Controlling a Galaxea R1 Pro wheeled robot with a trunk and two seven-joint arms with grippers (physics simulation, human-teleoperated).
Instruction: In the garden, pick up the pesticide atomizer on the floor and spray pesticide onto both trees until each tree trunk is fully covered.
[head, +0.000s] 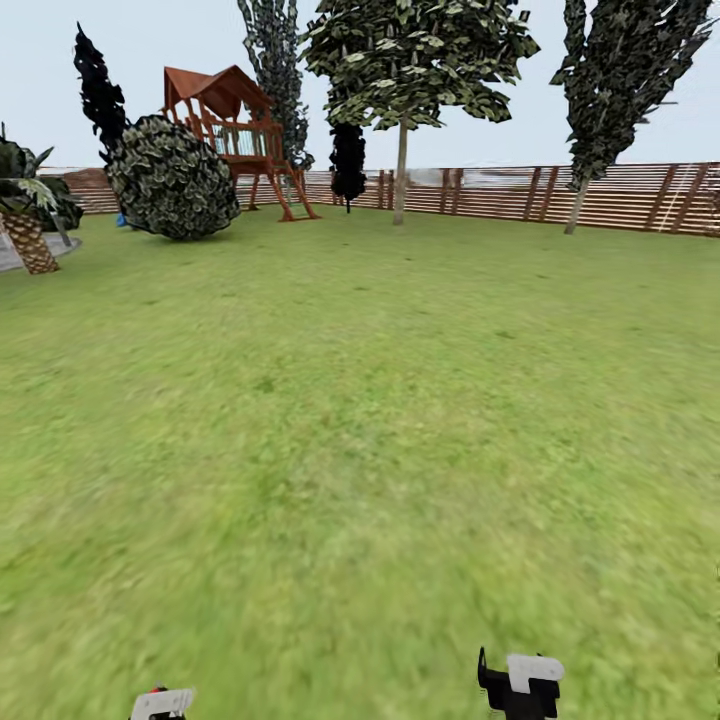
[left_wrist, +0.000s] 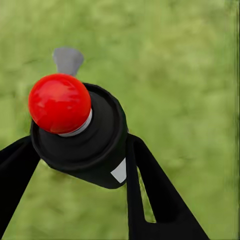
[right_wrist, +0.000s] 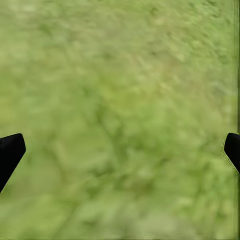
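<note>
Hauling the atomizer across the lawn toward the trees

Body: I've got the pesticide atomizer (left_wrist: 80, 132) clamped in the left gripper (left_wrist: 75, 165), fingers pinching the dark body w/ the red knob on top; in the head view just its cap pokes up at the near left edge. Right gripper (right_wrist: 120, 150) is spread wide, nothing betw. the fingers, hanging over grass.

Both trees sit far off by the fence (head: 620, 195): one tree (head: 402, 160) w/ a pale trunk about centre, second tree (head: 580, 190) further right. Neither trunk is in spray range yet, so by my read the step is driving in. Best approach: steer for the centre trunk first, keep the can upright & steady, stop near enough that the nozzle faces bark, not lawn (head: 360, 420).

Head cam gives me the targets, the playhouse (head: 235, 130) and round bush (head: 172, 178) far left, but barely any of the can. Left wrist cam shows the grip up close, no trees. Right wrist cam: just grass.
</note>
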